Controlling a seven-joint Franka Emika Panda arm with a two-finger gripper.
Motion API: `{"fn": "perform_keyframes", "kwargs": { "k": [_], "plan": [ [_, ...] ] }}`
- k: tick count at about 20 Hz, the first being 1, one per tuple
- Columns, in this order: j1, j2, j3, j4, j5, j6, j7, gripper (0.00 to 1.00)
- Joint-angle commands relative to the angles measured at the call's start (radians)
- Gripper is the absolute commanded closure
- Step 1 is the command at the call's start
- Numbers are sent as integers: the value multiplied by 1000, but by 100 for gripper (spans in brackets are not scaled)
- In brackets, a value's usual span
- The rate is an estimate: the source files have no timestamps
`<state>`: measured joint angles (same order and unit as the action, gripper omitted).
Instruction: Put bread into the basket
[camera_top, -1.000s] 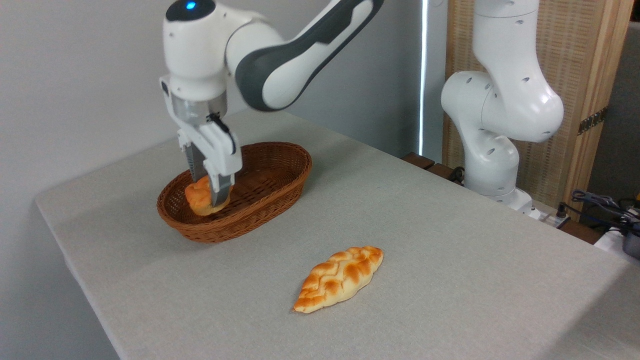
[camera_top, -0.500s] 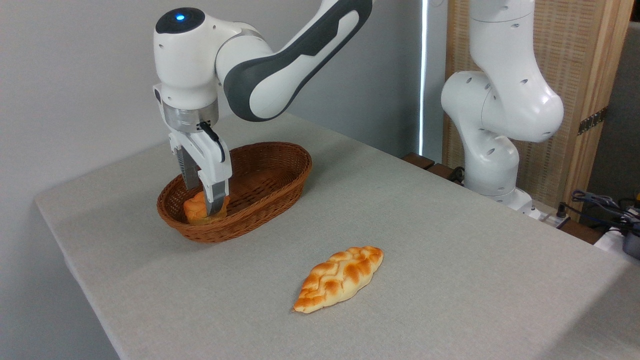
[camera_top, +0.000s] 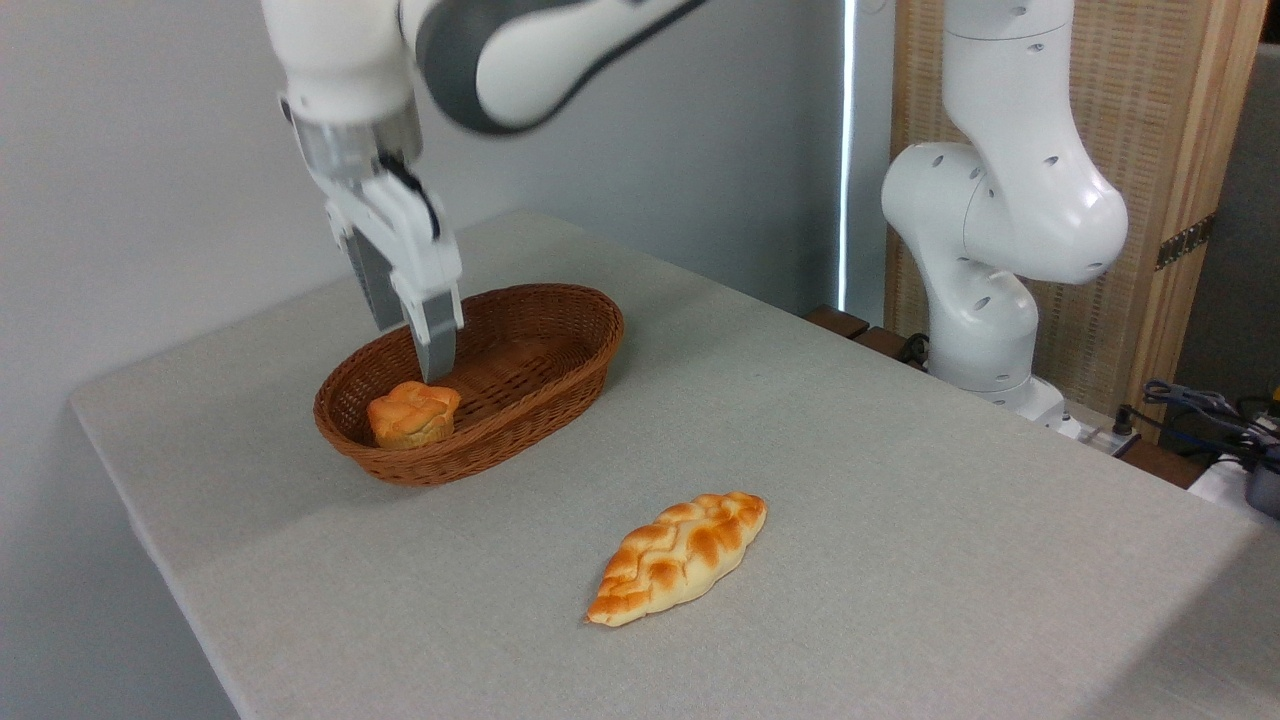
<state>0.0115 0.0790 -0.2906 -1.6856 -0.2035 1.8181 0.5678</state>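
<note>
The bread (camera_top: 412, 414), a small orange-golden bun with a knotted top, rests upright inside the left end of the oval brown wicker basket (camera_top: 500, 452). My gripper (camera_top: 412, 350) hangs just above the bun, apart from it, with its fingers pointing down. It is open and nothing is between the fingers. The front finger's tip (camera_top: 437, 368) is a short gap above the bun's top.
A longer braided golden loaf (camera_top: 680, 555) lies on the grey table (camera_top: 900, 520) in front of the basket, towards the middle. The arm's white base (camera_top: 1000, 210) stands at the table's far right edge, with cables (camera_top: 1215, 410) beside it.
The gripper has let go of the bun and risen straight up out of the basket. The bun stays where it was set, in the basket's left end.
</note>
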Motion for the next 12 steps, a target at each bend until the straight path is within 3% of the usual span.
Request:
{"fn": "perform_keyframes", "kwargs": {
  "k": [1, 3, 4, 6, 9, 12],
  "plan": [
    [-7, 7, 76, 107, 105, -98, -17, 0],
    [-13, 15, 109, 180, 188, -190, -6, 0],
    [-13, 15, 128, 194, 191, -209, -3, 0],
    [-15, 2, 183, 196, 176, -214, -3, 0],
    [-67, -27, 261, 184, 138, -259, 39, 0],
    [-70, -42, 275, 175, 134, -283, 101, 0]
  ]
}}
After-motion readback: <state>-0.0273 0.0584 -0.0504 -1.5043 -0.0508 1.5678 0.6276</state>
